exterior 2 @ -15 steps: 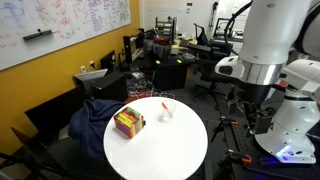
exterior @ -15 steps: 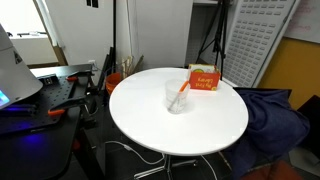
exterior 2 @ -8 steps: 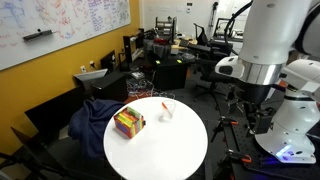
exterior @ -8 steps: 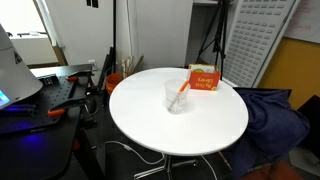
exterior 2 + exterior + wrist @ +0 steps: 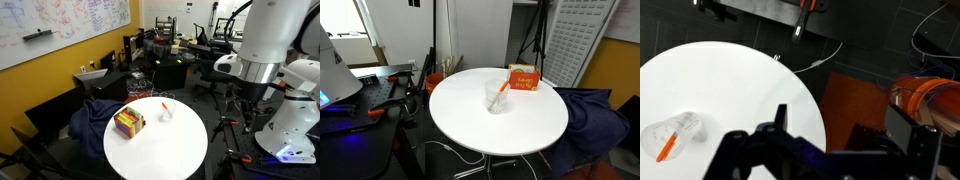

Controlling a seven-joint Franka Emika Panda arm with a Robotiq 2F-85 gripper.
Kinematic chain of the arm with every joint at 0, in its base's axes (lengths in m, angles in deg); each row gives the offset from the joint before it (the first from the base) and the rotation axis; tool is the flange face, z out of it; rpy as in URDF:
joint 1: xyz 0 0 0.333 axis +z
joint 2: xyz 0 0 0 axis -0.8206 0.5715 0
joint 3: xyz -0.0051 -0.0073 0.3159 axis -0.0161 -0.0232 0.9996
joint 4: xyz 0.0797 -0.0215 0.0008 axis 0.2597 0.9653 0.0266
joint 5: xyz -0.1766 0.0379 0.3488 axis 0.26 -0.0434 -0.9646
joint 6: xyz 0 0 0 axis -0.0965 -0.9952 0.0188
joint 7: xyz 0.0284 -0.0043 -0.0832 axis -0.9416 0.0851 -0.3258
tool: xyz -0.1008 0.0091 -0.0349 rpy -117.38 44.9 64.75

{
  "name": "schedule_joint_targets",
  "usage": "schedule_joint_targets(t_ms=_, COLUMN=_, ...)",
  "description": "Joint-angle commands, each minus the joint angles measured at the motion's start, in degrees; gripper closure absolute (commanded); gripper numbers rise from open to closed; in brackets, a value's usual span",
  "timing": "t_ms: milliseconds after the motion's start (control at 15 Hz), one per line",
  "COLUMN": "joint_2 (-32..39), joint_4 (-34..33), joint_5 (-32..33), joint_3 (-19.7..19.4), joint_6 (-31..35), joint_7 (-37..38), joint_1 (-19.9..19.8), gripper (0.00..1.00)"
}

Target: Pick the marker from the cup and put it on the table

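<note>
The clear cup point(image 5: 496, 97) stands upright near the middle of the round white table point(image 5: 520, 128). The orange-red marker point(image 5: 501, 93) leans inside it with its top sticking out. Cup point(image 5: 167, 109) and table point(image 5: 165, 150) also show in both exterior views. In the wrist view the cup point(image 5: 676, 131) with the marker point(image 5: 669, 147) sits at the lower left on the table point(image 5: 730, 85). My gripper point(image 5: 855, 142) is open and empty, hovering beyond the table's edge, well away from the cup. It hangs beside the table in an exterior view point(image 5: 249, 108).
An orange-red box point(image 5: 523, 80) lies on the table just behind the cup, also seen in an exterior view point(image 5: 128, 122). A dark blue cloth point(image 5: 595, 115) drapes a chair by the table. A cluttered dark desk point(image 5: 365, 95) and tripod legs stand nearby.
My arm has shifted very slightly beside the table. The cup, the marker and the box have not moved.
</note>
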Motion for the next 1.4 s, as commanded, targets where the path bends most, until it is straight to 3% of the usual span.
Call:
schedule_joint_targets(t_ms=0, joint_2=-1.42, joint_4=1.21, joint_5=3.67, joint_3=1.25, joint_6=3.91, joint_7=4.31, joint_1=-2.27, gripper=0.0)
schedule_joint_targets(t_ms=733, joint_2=-7.51, joint_4=5.64, joint_5=13.57, joint_3=0.73, joint_6=13.22, joint_7=13.63, joint_1=-9.74, gripper=0.0)
schedule_joint_targets(t_ms=1333, joint_2=-9.78, joint_4=5.09, joint_5=16.0, joint_3=-2.82, joint_6=18.09, joint_7=13.98, joint_1=-18.25, gripper=0.0)
